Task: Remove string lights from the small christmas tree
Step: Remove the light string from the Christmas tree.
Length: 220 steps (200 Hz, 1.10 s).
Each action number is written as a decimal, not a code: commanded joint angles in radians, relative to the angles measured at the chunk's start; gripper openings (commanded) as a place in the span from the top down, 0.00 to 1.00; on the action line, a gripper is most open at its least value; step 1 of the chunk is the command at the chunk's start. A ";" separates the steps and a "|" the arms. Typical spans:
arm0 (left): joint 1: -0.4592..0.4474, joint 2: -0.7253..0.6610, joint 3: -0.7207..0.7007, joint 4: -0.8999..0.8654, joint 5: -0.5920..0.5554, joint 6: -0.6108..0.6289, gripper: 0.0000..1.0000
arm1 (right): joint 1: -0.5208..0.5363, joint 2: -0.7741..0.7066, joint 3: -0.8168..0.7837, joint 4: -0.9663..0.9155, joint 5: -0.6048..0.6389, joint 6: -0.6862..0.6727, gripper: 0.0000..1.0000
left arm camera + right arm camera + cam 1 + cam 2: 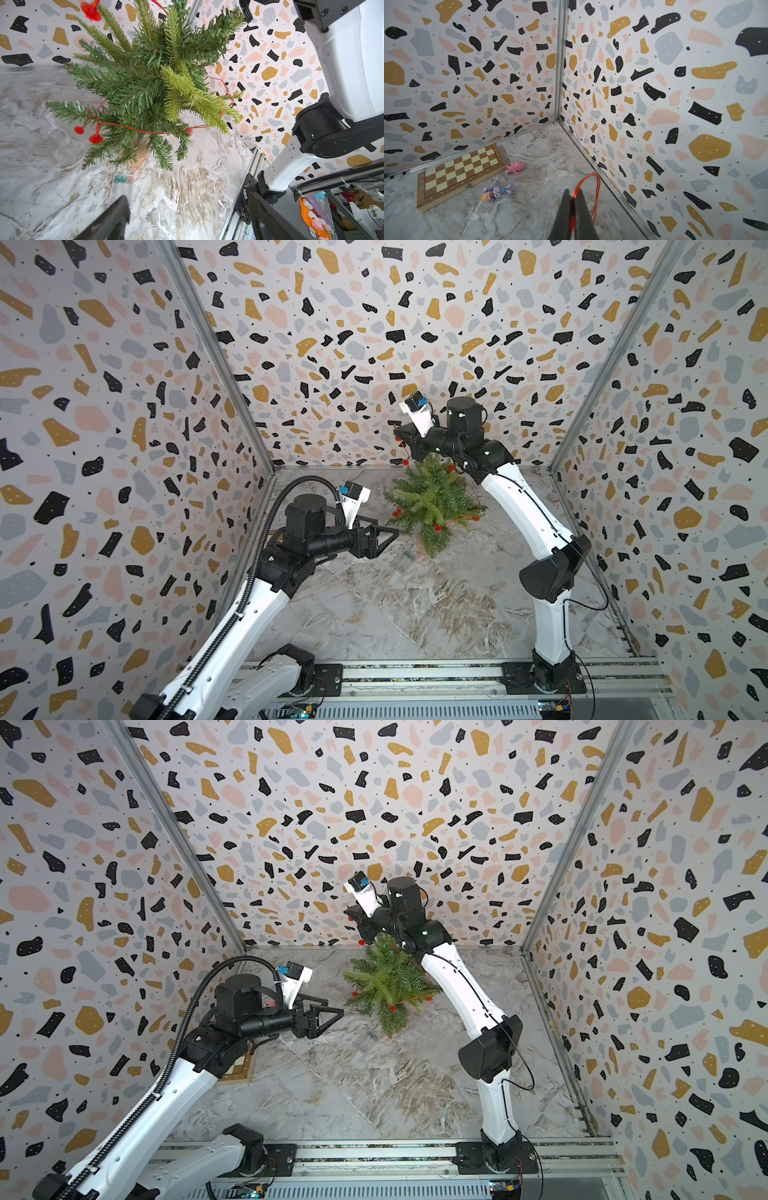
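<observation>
While the right gripper [572,198] is pinching a loop of the string lights [596,187] between fingers pressed tight together, it is hanging above the far side of the small christmas tree [432,502], near the back wall, with a couple of red beads dangling under it. The tree is standing upright on its wooden base [137,154] toward the back of the table [415,614].

Most of the wire is looking to me as if it is not off yet. In the left wrist view a red run is crossing the lower branches with beads hanging at one end. Another loop is curling round the far side. The tail is dropping past the base to the clear box [121,185], which is lying flat on the marble just beside it.

The left gripper [384,534] is waiting well above the table, about level with the treetop, on the robot's left side of the tree, fingers spread wide and gripping nothing.

So I am reading this as the unwinding step, partway through. The next move, I am guessing, is calling for the raised loop to be carried round the tree rather than dragged straight off, since the needles are likely to be snagging the beads. The left gripper is probably needing to steady the trunk or base first, or the light little tree may be tipping with the pull.
</observation>
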 commanded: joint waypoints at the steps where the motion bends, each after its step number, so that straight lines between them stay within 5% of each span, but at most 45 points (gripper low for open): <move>1: 0.004 -0.001 -0.007 0.040 0.016 -0.005 0.11 | 0.025 -0.050 0.039 0.016 0.002 -0.004 1.00; 142: 0.004 -0.015 -0.018 0.038 0.017 0.002 0.11 | 0.058 -0.157 -0.026 -0.010 0.019 0.010 1.00; 220: 0.005 -0.006 0.017 0.019 0.019 0.010 0.11 | 0.015 -0.078 0.040 0.003 -0.016 0.011 1.00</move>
